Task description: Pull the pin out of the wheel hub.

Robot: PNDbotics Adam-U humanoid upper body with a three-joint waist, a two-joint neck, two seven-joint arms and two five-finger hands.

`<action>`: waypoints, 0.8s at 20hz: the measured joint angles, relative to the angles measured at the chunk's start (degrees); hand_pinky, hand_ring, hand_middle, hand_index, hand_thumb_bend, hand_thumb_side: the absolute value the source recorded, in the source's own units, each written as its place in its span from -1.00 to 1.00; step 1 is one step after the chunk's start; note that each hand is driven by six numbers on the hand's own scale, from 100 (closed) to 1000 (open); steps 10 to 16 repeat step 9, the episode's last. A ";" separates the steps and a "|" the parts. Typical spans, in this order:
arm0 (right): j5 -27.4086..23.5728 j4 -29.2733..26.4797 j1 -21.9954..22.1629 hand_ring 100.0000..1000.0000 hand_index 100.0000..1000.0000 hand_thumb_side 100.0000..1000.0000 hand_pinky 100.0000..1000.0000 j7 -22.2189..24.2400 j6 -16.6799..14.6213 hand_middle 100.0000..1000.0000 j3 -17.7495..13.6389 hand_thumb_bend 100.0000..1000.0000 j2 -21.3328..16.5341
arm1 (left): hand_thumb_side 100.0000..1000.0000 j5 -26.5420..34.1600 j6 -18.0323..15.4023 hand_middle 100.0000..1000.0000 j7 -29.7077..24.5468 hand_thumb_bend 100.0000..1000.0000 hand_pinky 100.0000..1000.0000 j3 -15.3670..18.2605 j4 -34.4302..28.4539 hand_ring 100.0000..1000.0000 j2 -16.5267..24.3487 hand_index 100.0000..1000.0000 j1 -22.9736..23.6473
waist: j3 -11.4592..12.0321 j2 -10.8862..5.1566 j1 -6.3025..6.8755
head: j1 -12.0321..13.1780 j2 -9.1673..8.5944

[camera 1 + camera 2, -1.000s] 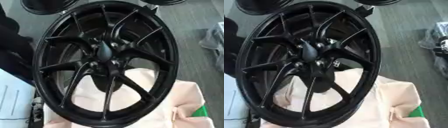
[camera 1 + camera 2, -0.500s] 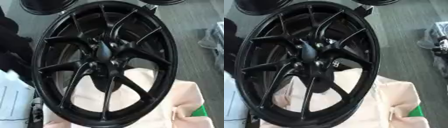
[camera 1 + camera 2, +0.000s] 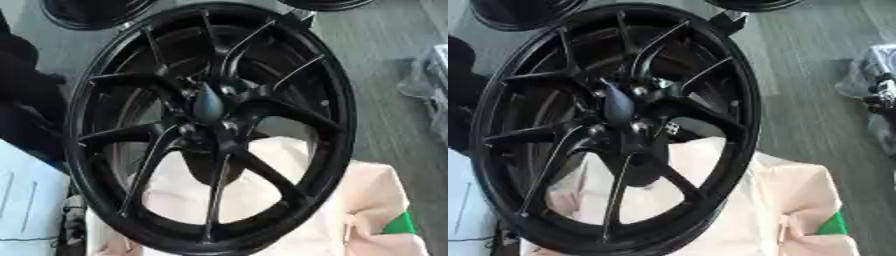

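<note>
Black wheel (image 3: 210, 127) fills the view, resting on pale cloth (image 3: 289, 210); a dark rounded pin (image 3: 207, 103) stands out of its hub (image 3: 627, 122). Neither hand shows, so their state cannot be told.

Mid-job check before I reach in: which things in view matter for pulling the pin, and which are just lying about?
For the job:
- black wheel
- its hub, where a dark rounded piece sticks out, likely the pin

Lying about:
- cream cloth under the wheel
- green tag
- other black rims at the far edge
- white sheet

Neither hand shows.
</note>
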 measured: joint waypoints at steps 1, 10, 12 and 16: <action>0.00 0.00 -0.01 0.28 0.43 0.29 0.38 0.00 0.00 0.19 0.00 -1.00 0.01 | 0.24 0.98 0.01 0.30 1.04 -0.67 0.19 0.16 -1.61 0.45 -1.45 0.41 -0.02 | -0.01 0.00 -0.13 | 0.06 0.00; -0.60 -0.04 -0.60 0.27 0.43 0.25 0.37 -0.42 -0.41 0.19 0.03 -1.00 0.67 | 0.50 9.44 0.59 0.31 9.55 -0.72 0.14 0.81 -14.86 0.45 -14.61 0.41 0.45 | -0.68 0.00 -1.42 | 1.11 -0.34; -0.60 -0.04 -0.60 0.27 0.43 0.25 0.37 -0.42 -0.41 0.19 0.03 -1.00 0.67 | 0.50 9.44 0.59 0.31 9.55 -0.72 0.14 0.81 -14.86 0.45 -14.61 0.41 0.45 | -0.68 0.00 -1.42 | 1.11 -0.34; -0.60 -0.04 -0.60 0.27 0.43 0.25 0.37 -0.42 -0.41 0.19 0.03 -1.00 0.67 | 0.50 9.44 0.59 0.31 9.55 -0.72 0.14 0.81 -14.86 0.45 -14.61 0.41 0.45 | -0.68 0.00 -1.42 | 1.11 -0.34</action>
